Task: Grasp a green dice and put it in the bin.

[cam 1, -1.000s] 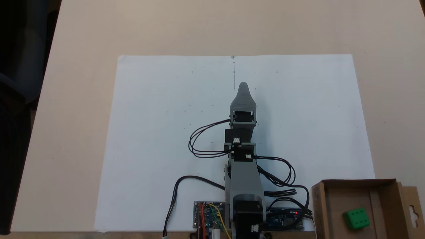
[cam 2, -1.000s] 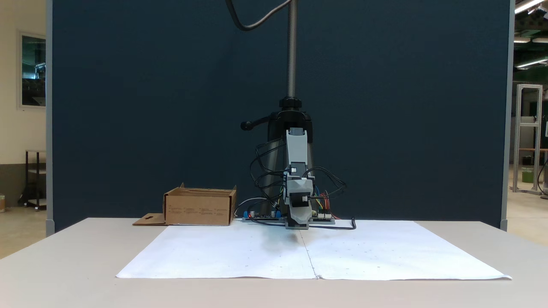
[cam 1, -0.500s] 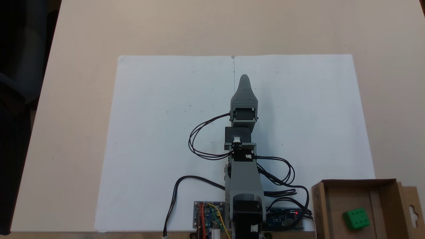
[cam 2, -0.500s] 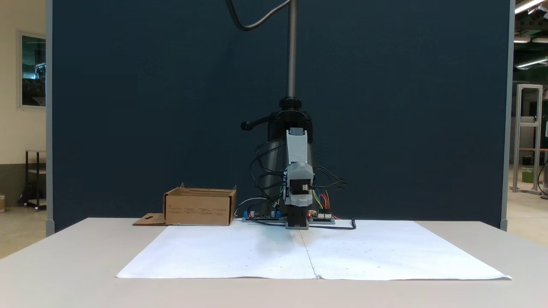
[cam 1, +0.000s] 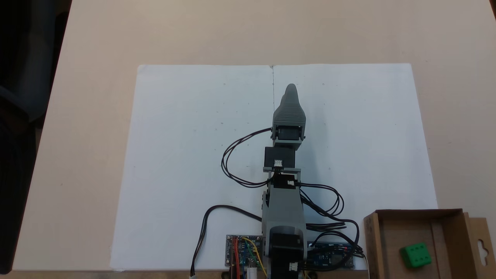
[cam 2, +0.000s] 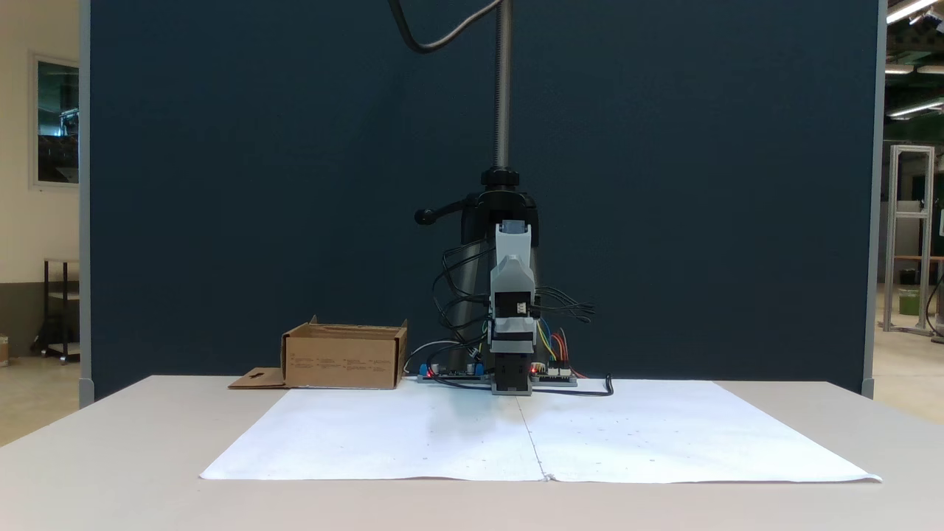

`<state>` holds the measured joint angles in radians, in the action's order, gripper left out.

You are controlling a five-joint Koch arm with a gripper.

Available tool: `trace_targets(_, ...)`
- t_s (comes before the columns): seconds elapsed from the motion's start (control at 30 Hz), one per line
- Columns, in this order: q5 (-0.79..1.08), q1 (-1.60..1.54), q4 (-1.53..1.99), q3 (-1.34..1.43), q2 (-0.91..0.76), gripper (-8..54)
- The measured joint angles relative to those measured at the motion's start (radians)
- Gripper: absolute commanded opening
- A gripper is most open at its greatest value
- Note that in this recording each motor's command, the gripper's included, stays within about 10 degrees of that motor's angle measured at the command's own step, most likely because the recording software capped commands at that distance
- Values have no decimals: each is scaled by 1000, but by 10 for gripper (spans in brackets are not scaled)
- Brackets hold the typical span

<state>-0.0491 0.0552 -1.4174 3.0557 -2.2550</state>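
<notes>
Across the pale beige table [cam 1: 97,155] lies a big white paper sheet [cam 1: 186,147] with a crease up its middle, reaching to the near edge where the arm is mounted. In the front-on fixed view the same sheet [cam 2: 413,435] spreads over the tabletop toward the camera.

At the middle of that edge stands the grey plastic robot arm [cam 1: 285,201], black cables looping off both sides, small circuit boards [cam 1: 244,255] flanking its base. It stretches out along the crease, and its grey tapered gripper [cam 1: 291,90] hangs above the paper, well away from the box. From above, one jaw lies over the other and only a single tip shows, so I cannot tell how far apart the fingers stand; nothing can be seen in their hold.

At the table's near right corner sits the shallow brown cardboard box [cam 1: 372,240], its slotted flap folded outward. Inside, on the box floor, rests the small bright green dice [cam 1: 415,255], six pips up.
</notes>
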Motion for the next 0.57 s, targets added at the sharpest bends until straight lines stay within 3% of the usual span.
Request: trace_targets(0.57, 0, -31, -37, 0, 0, 449)
